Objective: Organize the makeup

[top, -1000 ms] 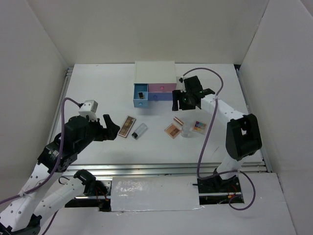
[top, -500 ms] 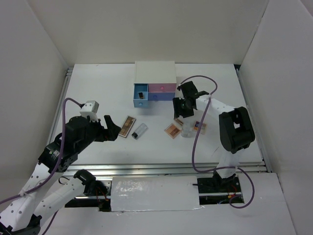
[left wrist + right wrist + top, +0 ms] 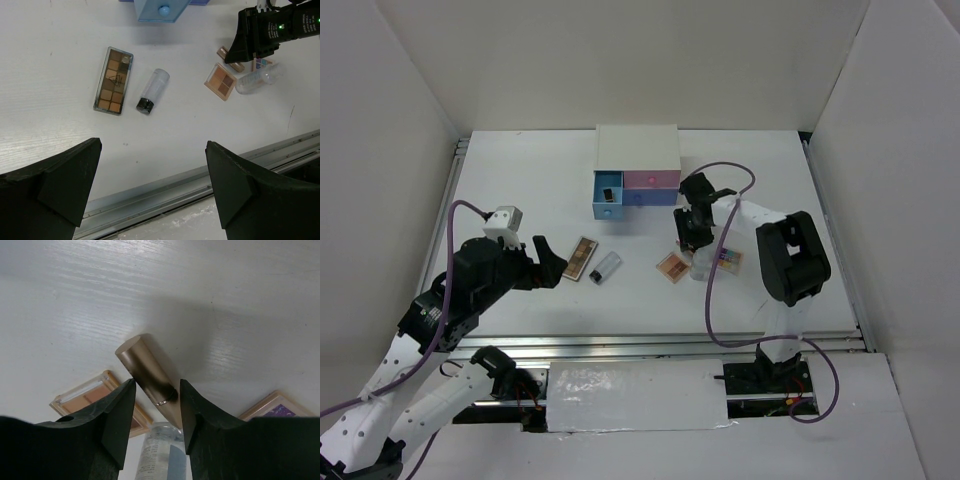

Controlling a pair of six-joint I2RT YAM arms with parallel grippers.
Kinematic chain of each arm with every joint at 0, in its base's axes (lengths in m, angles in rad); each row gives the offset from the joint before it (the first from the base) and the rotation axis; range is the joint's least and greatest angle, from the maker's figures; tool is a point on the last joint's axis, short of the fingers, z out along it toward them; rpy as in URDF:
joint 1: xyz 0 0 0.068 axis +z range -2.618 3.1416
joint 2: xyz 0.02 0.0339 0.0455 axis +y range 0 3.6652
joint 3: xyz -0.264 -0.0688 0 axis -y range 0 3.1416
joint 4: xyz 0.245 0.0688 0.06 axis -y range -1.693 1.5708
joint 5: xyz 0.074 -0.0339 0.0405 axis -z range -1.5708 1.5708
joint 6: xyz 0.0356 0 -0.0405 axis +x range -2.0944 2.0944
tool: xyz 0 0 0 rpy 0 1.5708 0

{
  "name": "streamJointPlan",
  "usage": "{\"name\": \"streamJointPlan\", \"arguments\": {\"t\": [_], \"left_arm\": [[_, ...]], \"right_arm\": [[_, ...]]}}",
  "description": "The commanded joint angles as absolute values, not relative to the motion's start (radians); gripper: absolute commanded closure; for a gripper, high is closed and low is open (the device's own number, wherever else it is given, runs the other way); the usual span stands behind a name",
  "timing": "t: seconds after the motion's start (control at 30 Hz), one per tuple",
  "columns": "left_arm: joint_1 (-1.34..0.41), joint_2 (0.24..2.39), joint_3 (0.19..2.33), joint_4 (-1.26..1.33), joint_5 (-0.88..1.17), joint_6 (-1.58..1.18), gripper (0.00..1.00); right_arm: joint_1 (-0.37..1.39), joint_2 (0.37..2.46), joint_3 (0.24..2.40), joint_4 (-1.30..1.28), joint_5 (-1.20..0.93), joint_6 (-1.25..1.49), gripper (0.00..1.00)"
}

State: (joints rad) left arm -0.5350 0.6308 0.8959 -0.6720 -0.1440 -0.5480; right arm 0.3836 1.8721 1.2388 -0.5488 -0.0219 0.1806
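Right claw (image 3: 156,386) partly open, straddling lipstick tube (image 3: 142,362) lying on worktop (image 3: 225,290) beside pinkish palette (image 3: 87,392) and clear bottle (image 3: 160,450); contact not confirmed. Left claw (image 3: 152,147) wide open, empty, near long brown palette (image 3: 114,80)

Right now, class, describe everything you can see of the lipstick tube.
The lipstick tube is a smooth, metallic bronze cylinder with a thin ring partway along. It lies flat and diagonal on the white table, between the open fingers of the right gripper, one end beside a clear bottle.
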Motion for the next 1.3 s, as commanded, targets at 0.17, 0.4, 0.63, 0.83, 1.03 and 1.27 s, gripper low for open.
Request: {"name": "streamJointPlan", "arguments": {"t": [0.17,0.4,0.63,0.83,1.03,1.27], "left_arm": [[-0.531,0.618,0.894,-0.626,-0.129,-0.520,0.01],[-0.531,0.621,0.894,-0.624,-0.127,-0.518,0.01],[-0.531,0.623,0.894,-0.624,-0.129,-0.518,0.01],[-0.531,0.624,0.894,-0.626,-0.135,-0.522,0.01],[-0.531,0.630,0.891,-0.627,-0.136,-0.526,0.01],[-0.529,0.640,0.896,-0.635,-0.158,-0.531,0.01]], "right_arm": [[0.396,1.925,1.319,-0.600,-0.003,0.163,0.62],[0.397,1.962,1.341,-0.598,-0.015,0.160,0.69],[0.393,1.866,1.347,-0.569,0.118,0.209,0.80],[0.388,1.692,1.388,-0.522,0.164,0.252,0.80],[0.417,1.547,1.437,-0.427,0.118,0.327,0.78],[0.471,1.519,1.307,0.011,-0.279,0.639,0.77]]}}
